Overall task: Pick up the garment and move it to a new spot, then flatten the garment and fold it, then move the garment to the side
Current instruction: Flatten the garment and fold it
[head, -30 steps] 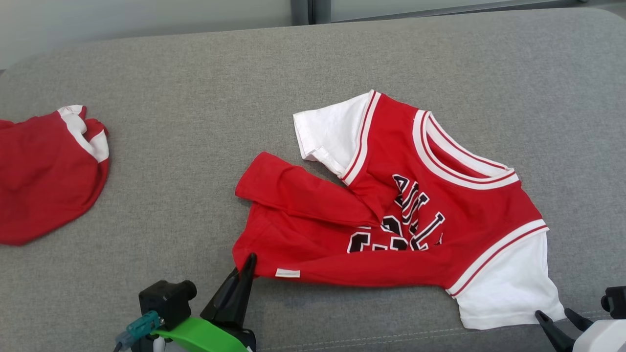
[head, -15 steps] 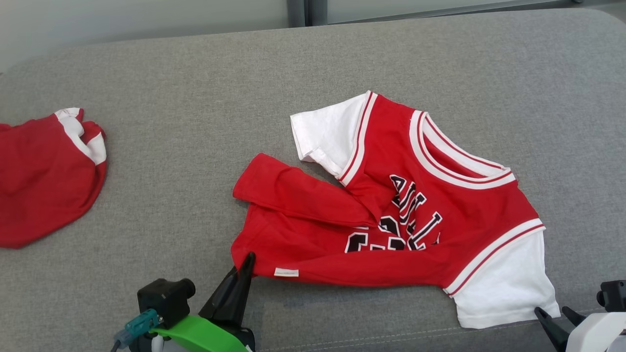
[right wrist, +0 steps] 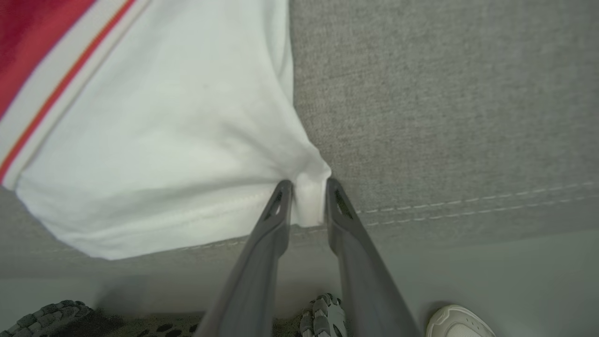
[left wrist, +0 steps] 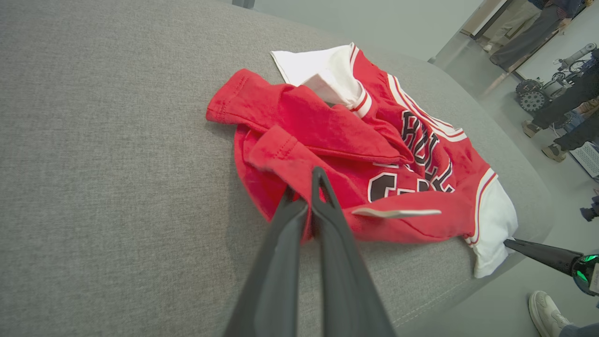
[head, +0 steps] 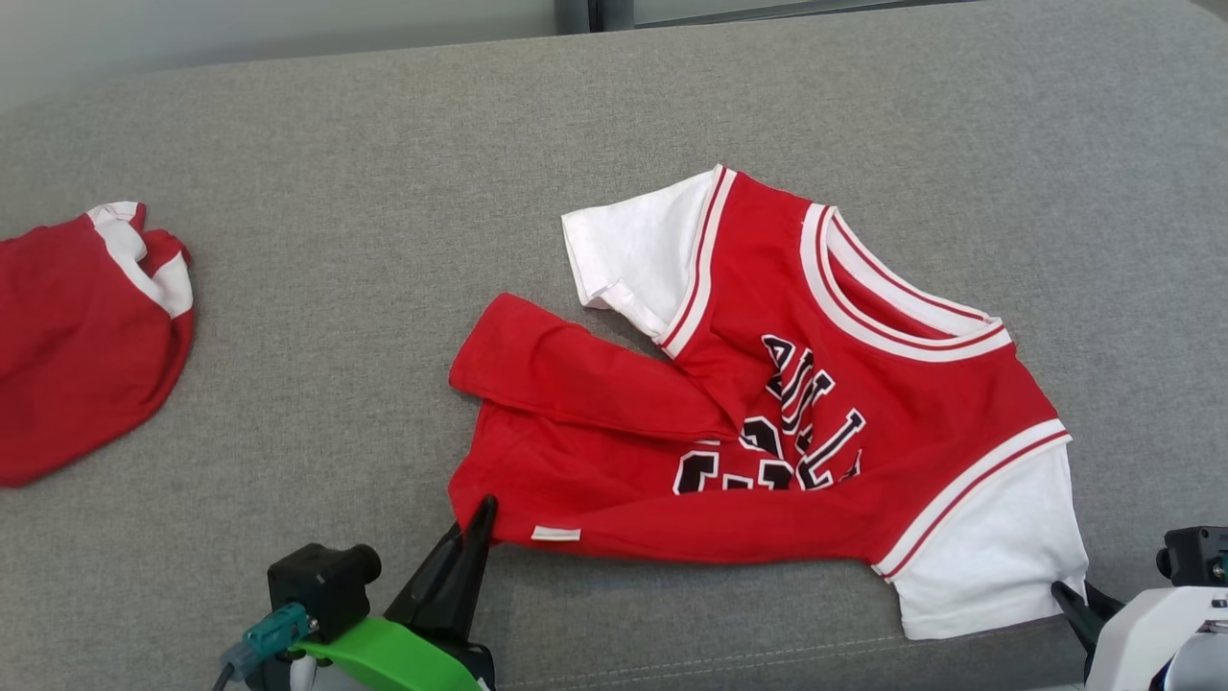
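The garment (head: 815, 422), a red jersey with white sleeves and black lettering, lies rumpled on a grey upholstered cushion (head: 336, 144), its neckline on the side away from the robot and its lower part crumpled. A red flap (head: 576, 369) of the garment's body is folded over onto its front and hides part of the lettering. The left gripper (head: 483, 513) is at the garment's hem corner on the side nearest the robot, just beside a small white label (head: 556, 534) sewn into the hem. In the left wrist view the left gripper (left wrist: 304, 187) has its two dark fingers pressed together with a pinch of red cloth between them, so it is holding the garment by that corner. The right gripper (head: 1070, 595) is at the garment's opposite end, at the outer corner of the near white sleeve (head: 988, 557). In the right wrist view the right gripper (right wrist: 306, 187) stands narrow, one finger on each side of a bunched bit of white sleeve cloth that fills the gap and puckers toward the tips, so it grips the garment there. That corner lies right at the cushion's stitched seam (right wrist: 468, 201). The garment's other white sleeve (head: 633, 250) lies flat on its far side. Well apart from the garment, beyond its hem end, a second red and white piece of clothing (head: 77, 326) sits in a heap on the same cushion.
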### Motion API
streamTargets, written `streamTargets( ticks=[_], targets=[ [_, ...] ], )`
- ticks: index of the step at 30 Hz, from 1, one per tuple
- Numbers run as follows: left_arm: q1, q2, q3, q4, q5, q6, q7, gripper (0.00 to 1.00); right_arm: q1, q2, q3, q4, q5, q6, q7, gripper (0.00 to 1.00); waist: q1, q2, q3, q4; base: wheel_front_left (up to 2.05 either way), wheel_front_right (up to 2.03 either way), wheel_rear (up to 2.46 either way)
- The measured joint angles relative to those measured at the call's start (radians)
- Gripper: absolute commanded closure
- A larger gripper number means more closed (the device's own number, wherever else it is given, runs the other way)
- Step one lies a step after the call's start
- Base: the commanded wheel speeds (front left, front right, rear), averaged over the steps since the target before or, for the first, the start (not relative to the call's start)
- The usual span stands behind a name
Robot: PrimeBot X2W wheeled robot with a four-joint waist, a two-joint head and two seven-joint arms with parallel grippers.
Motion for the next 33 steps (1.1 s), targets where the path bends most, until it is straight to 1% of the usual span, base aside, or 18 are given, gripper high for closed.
streamTargets(
  ticks=[2, 3, 6, 8, 12, 14, 17, 18, 23, 27, 32, 33],
  targets=[
    [0.0, 0.001, 0.001, 0.0, 0.003, 0.0, 0.001, 1.0, -0.005, 0.008, 0.003, 0.007, 0.002, 0.01, 0.0, 0.98, 0.0, 0.0, 0.001, 0.001, 0.0, 0.0, 0.0],
    [0.0, 0.002, 0.002, 0.0, 0.003, 0.0, 0.002, 1.0, -0.009, 0.011, 0.006, 0.007, 0.002, 0.015, 0.0, 1.0, 0.0, 0.0, 0.0, 0.002, 0.0, 0.0, 0.0],
    [0.0, 0.002, 0.008, 0.003, 0.003, 0.0, 0.005, 1.0, -0.014, 0.01, 0.008, 0.008, 0.003, 0.034, -0.005, 1.0, 0.0, 0.0, -0.004, 0.002, 0.0, 0.0, 0.0],
    [0.0, 0.002, 0.016, 0.007, 0.003, 0.0, 0.006, 1.0, -0.014, 0.019, -0.007, -0.005, 0.027, 0.051, -0.014, 1.0, 0.0, 0.0, -0.012, 0.001, 0.0, 0.0, 0.0],
    [0.0, 0.01, 0.056, 0.001, 0.0, 0.0, 0.005, 1.0, -0.076, 0.077, -0.059, -0.153, 0.122, 0.134, -0.06, 1.0, 0.0, 0.0001, -0.032, -0.006, 0.0, 0.0, 0.0],
    [0.0, 0.014, 0.076, -0.009, -0.016, 0.003, 0.005, 1.0, -0.115, 0.081, -0.095, -0.237, 0.166, 0.173, -0.077, 1.0, 0.0, 0.0001, -0.042, -0.013, 0.0, 0.0, 0.0],
    [0.0, 0.029, 0.099, -0.036, -0.018, 0.003, 0.014, 1.0, -0.148, 0.07, -0.146, -0.351, 0.225, 0.22, -0.093, 1.0, 0.0, 0.0001, -0.058, -0.027, 0.0, 0.0, 0.0],
    [0.0, 0.04, 0.108, -0.047, -0.019, 0.003, 0.018, 1.0, -0.155, 0.062, -0.156, -0.385, 0.24, 0.227, -0.093, 1.0, 0.0, 0.0, -0.063, -0.032, 0.0, 0.0, 0.0],
    [-0.027, 0.079, 0.15, -0.137, -0.055, 0.0, 0.053, 1.0, -0.16, 0.012, -0.205, -0.538, 0.32, 0.23, -0.093, 1.0, 0.0, 0.0001, -0.095, -0.051, 0.0, 0.0, 0.0],
    [-0.04, 0.091, 0.201, -0.264, -0.156, -0.002, 0.105, 1.0, -0.16, -0.015, -0.279, -0.71, 0.376, 0.236, -0.123, 1.0, 0.0, 0.0, -0.117, -0.061, 0.0, 0.0, 0.0],
    [-0.061, 0.16, 0.273, -0.462, -0.219, -0.002, 0.177, 1.0, -0.16, -0.062, -0.379, -0.908, 0.437, 0.236, -0.146, 1.0, 0.0, 0.0001, -0.12, -0.08, 0.0, 0.0, 0.0],
    [-0.061, 0.16, 0.273, -0.462, -0.219, -0.002, 0.177, 1.0, -0.16, -0.062, -0.379, -0.908, 0.437, 0.236, -0.146, 1.0, 0.0, 0.0001, -0.12, -0.08, 0.0, 0.0, 0.0]
  ],
)
